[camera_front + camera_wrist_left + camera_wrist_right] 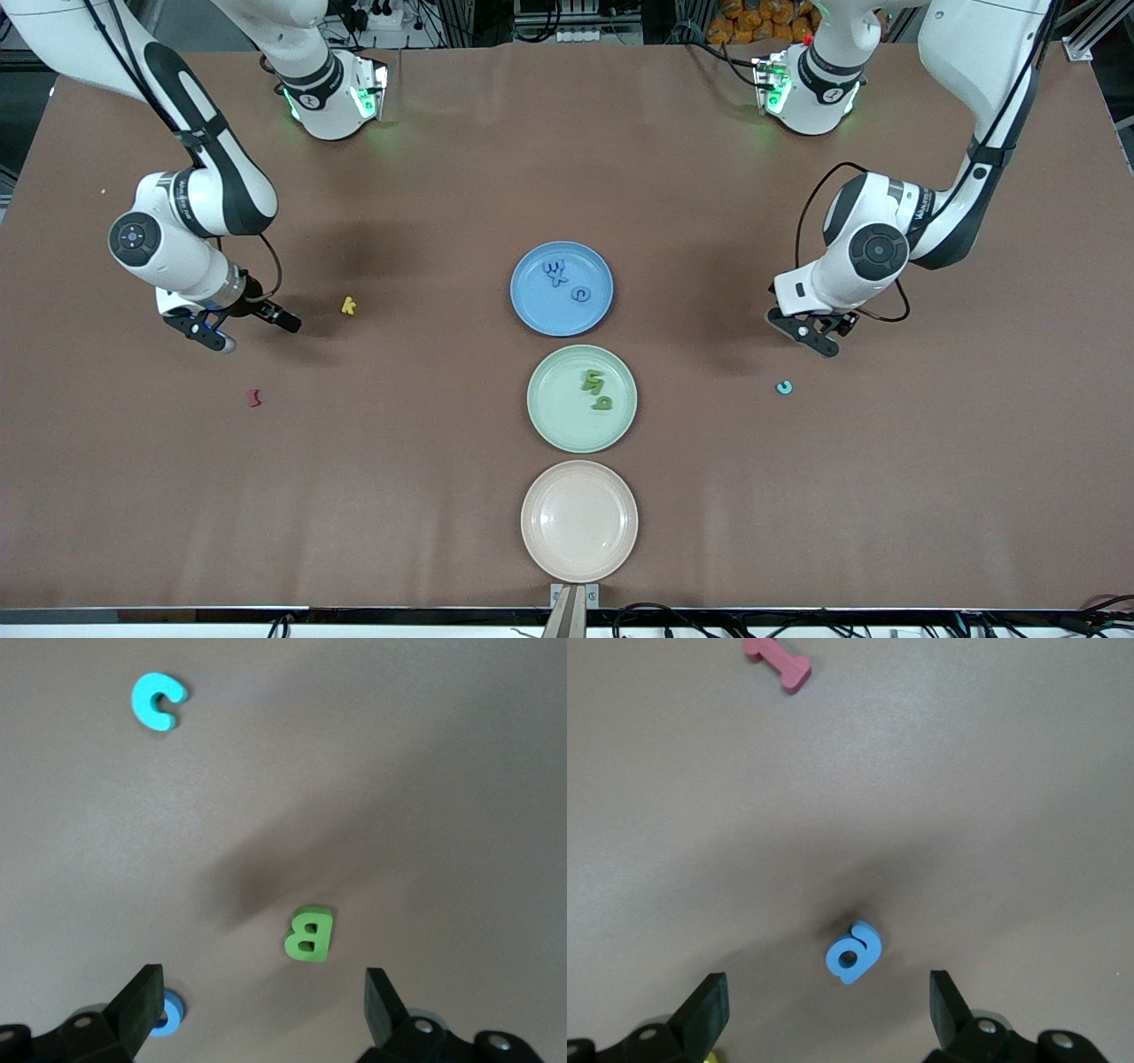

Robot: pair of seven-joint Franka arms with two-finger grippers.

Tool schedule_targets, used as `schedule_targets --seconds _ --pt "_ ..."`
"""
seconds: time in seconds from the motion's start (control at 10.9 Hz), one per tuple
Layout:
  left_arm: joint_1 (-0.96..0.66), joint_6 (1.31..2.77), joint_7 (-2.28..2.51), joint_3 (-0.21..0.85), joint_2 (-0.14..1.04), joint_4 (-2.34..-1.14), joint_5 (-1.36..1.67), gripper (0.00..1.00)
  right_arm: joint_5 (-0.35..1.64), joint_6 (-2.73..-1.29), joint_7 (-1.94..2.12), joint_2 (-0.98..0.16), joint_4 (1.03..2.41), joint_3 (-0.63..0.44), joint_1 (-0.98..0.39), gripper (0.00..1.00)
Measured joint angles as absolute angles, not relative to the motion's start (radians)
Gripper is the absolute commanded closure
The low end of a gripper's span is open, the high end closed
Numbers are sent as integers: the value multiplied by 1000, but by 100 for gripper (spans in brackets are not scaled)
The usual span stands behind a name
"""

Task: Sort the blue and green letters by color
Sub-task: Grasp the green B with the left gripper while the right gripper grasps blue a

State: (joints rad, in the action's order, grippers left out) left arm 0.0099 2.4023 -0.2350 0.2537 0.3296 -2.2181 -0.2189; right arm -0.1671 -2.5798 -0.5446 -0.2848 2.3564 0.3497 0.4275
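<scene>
While both arms hang low over the brown table (425, 177), each claw is wide open and holds nothing.

The left gripper (811, 335) is over two small letters. A green B (308, 933) lies flat just under the gap between its fingers, touching neither. A blue letter (165, 1013) lies by one finger (137, 1005), partly hidden by it. A light blue c (784, 387) lies a bit away from this claw, nearer the front camera.

The right gripper (241, 326) is over a blue a (853, 952), which lies flat under the gap between its fingers. A dark red letter (254, 397) lies past it, nearer the front camera. A yellow k (348, 306) lies just beside this claw, toward the plates.

Three plates sit in a row between the two claws, well apart from both. More blue letters (556, 273) are on the blue plate (530, 266). More green letters (594, 383) are on the green plate (545, 421). Nearest the front camera is the pale plate (578, 523).
</scene>
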Motion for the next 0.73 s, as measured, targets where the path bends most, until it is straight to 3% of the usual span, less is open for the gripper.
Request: schedule_targets --seconds 0.55,0.73 --pt "29 2543 -302 253 330 -2309 -219 8 -182 -2687 -544 -339 2379 340 436 0" --pt "52 2561 -332 253 330 -2329 -219 11 -205 -2688 -544 -354 2379 327 436 13"
